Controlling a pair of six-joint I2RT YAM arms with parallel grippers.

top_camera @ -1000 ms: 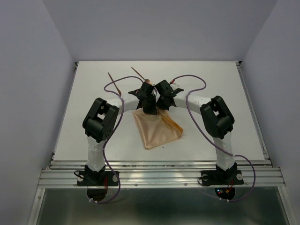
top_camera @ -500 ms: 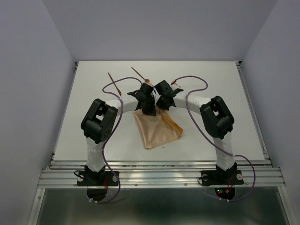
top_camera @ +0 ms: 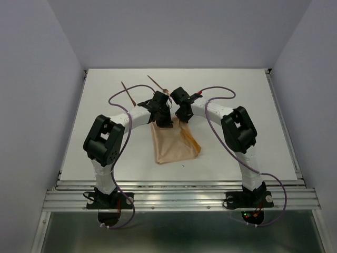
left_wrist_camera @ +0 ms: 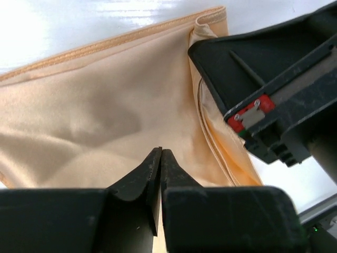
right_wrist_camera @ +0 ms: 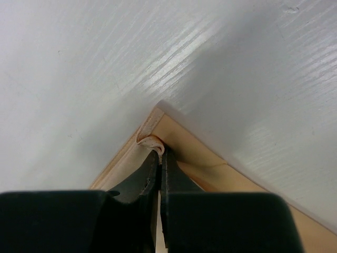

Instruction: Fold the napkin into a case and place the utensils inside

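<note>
At the near edge, an aluminium rail (top_camera: pixel 179 200) carries both arm bases. The left arm (top_camera: pixel 105 145) and right arm (top_camera: pixel 239 132) are bent inward over the white table (top_camera: pixel 253 121), so their wrists meet at its middle. Thin purple cables (top_camera: pixel 217 88) loop off each arm.

A thin peach-tan napkin (top_camera: pixel 174 145) of soft creased cloth is laid flat on the table between the arms, nearer than the wrists. It is partly folded, with a darker doubled strip along its right edge. Its far edge is covered in the top view by the two black wrists.

The left gripper (left_wrist_camera: pixel 160 154) is held over the middle of the napkin with only a hairline slit between its fingers. Whether cloth is caught there cannot be told. Its wrist view is blocked on the right by the black body of the right arm's wrist, which sits over the hemmed far corner.

The right gripper (right_wrist_camera: pixel 160 154) is closed on that corner, and a small curl of hem is pinched at its tips.

Beyond the grippers, the utensils are found on bare table, apart from the napkin. They are two thin reddish-brown sticks, one to the left (top_camera: pixel 128 93), crossed by a cable loop, and one (top_camera: pixel 156 83) whose near end reaches the left wrist.
</note>
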